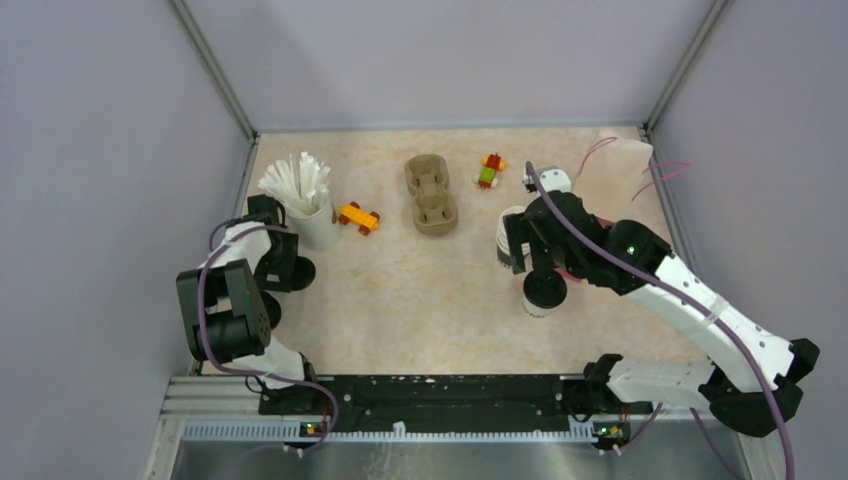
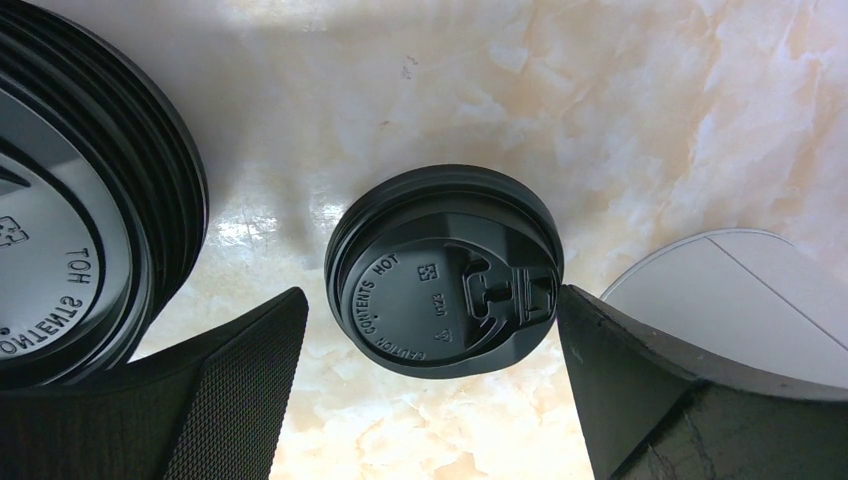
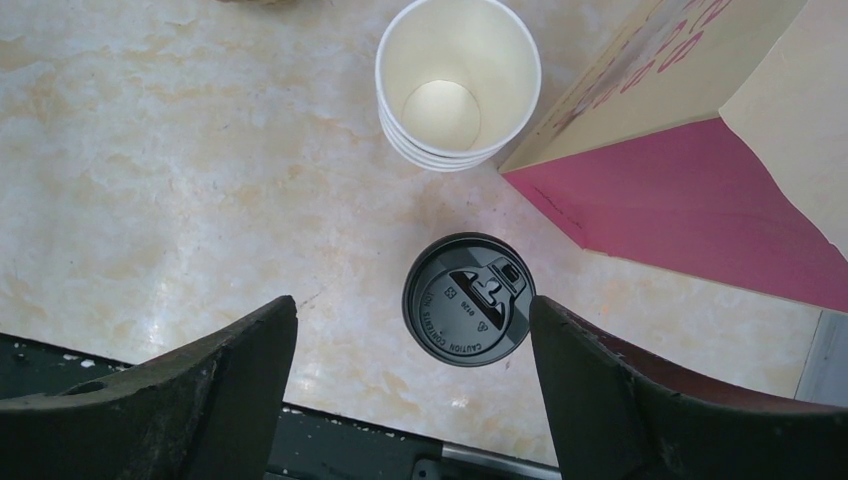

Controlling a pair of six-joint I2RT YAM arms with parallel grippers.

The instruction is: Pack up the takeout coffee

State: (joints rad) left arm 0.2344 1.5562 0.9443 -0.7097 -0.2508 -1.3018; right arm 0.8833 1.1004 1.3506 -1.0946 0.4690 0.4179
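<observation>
Right gripper (image 3: pixel 412 318) hovering open over one lidded cup (image 3: pixel 468 300), left gripper (image 2: pixel 430 300) hanging open over a lid (image 2: pixel 440 270), tray (image 1: pixel 431 196) sitting empty, so packing is looking not yet begun.

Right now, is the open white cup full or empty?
Empty. The right wrist view looks straight down into the open cup, and its bare pale bottom shows.

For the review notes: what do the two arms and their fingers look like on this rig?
The left arm and right arm both have white links between black joint housings, with a thin purple cable running along each. A small green light glows on the right arm. The fingers are broad black wedges; the left pair show a fine cross-hatched texture.
</observation>
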